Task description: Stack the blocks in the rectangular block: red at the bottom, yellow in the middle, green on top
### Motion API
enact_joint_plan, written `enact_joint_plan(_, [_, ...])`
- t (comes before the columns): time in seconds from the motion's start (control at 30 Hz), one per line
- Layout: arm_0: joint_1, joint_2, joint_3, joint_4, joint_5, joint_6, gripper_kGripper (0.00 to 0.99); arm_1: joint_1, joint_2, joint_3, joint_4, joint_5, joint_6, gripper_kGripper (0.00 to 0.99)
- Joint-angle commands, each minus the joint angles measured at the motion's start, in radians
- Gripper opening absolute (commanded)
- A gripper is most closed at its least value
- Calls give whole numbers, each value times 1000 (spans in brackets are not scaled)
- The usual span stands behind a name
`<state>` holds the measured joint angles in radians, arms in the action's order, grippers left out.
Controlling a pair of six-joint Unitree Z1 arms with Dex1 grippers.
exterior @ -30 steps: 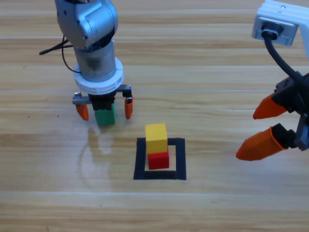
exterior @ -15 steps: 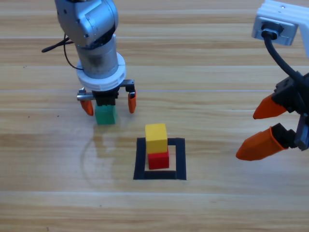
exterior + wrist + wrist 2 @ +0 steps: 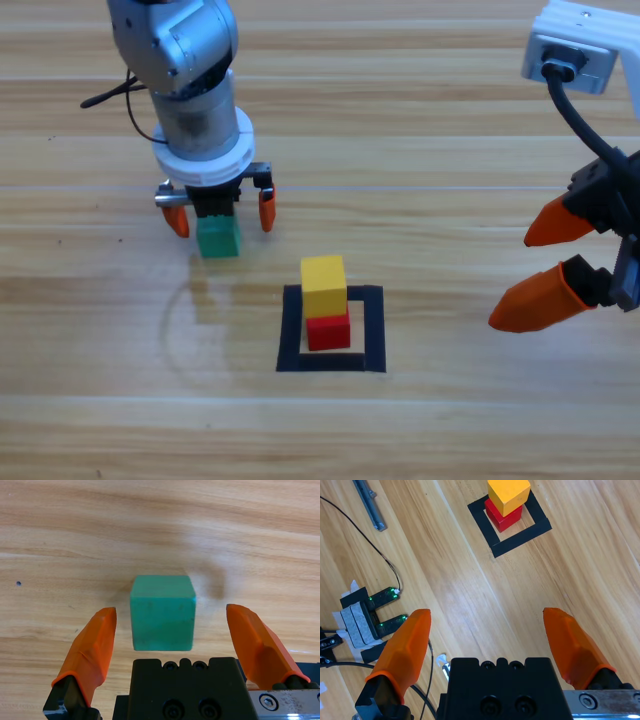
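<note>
Left gripper (image 3: 221, 211), jaws apart, hovers just above the green cube (image 3: 218, 238), which sits on the table up-left of the tape square (image 3: 372, 330). Yellow (image 3: 324, 284) tops red (image 3: 328, 330) there; green remains ungrasped. Right gripper (image 3: 545, 268) waits open, right of the square.

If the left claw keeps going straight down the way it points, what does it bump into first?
Probably the green block. The left claw points down at it, jaws open either side without touching. The block would likely slide between them before they reach the table.

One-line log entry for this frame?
left pincer open astride green | yellow on red in outline | right pincer idle, open
</note>
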<state>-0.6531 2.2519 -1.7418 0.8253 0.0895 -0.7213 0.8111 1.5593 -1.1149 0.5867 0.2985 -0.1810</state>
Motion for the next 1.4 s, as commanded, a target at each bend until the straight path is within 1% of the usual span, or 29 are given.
enact_joint_plan(0.03, [24,23,47,-32,-8,0,930,-18,36,15,-18,-6,8,990])
enact_joint_plan(0.13, [24,26,47,-34,-8,2,928,-18,36,15,-18,-6,8,990])
enact_joint_plan(0.27, [24,26,45,-37,-8,2,900,-18,35,15,-18,-4,8,990])
enact_joint_plan(0.4, [24,35,45,-43,-8,3,818,-18,33,15,-18,-4,8,990])
enact_joint_plan(0.6, [23,60,47,-48,-8,5,764,-18,33,17,-19,-4,8,990])
enact_joint_plan(0.73, [23,72,47,-49,-8,11,761,-18,30,18,-19,-4,8,990])
enact_joint_plan(0.77, [23,75,47,-51,-7,11,742,-18,30,18,-19,-4,8,990])
enact_joint_plan(0.87, [23,80,45,-51,-5,20,611,-18,30,18,-18,-4,9,990])
enact_joint_plan(0.97, [23,77,44,-51,-4,29,517,-18,30,17,-19,-2,11,990])
enact_joint_plan(1.0, [23,72,42,-49,-4,33,460,-18,30,15,-19,-2,12,990])
enact_joint_plan(1.07, [24,57,45,-46,1,39,308,-18,31,15,-19,-2,12,990])
enact_joint_plan(1.17, [24,29,36,-28,7,57,164,-18,33,15,-19,-2,12,990])
enact_joint_plan(1.2, [24,17,24,-17,6,66,146,-18,33,15,-19,-2,12,990])
enact_joint_plan(1.27, [21,-9,-38,35,7,92,144,-18,35,15,-19,-2,12,990])
enact_joint_plan(1.37, [-2,-38,-211,176,13,138,138,-18,38,15,-19,-2,11,990])
enact_joint_plan(1.4, [-13,-43,-269,225,13,155,114,-18,39,15,-19,-2,11,990])
